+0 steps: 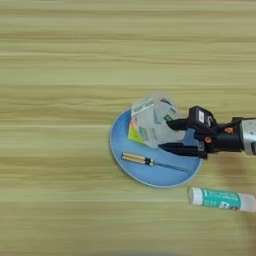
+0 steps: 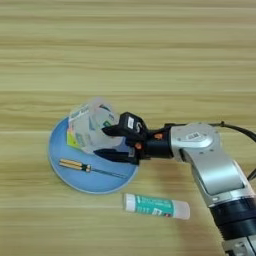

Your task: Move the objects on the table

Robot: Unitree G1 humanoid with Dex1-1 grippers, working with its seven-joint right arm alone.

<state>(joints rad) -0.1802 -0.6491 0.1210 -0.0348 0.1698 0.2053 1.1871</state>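
Reaching in from the right, the gripper [image 2: 107, 142] is spreading its jaws around the tape roll's [image 2: 92, 125] near edge, likely for a grasp. That roll is lying on the plate [image 2: 60, 175], blurring the cube [image 1: 134, 131] under it. The screwdriver [image 2: 90, 168] is resting alongside; the glue stick [image 2: 156, 205] is lying off the plate.

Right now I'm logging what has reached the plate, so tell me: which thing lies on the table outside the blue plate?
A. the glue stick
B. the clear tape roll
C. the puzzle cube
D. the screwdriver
A: the glue stick lies flat on the table, just below the blue plate and apart from its rim, while the screwdriver, clear tape roll and puzzle cube are all over the plate.
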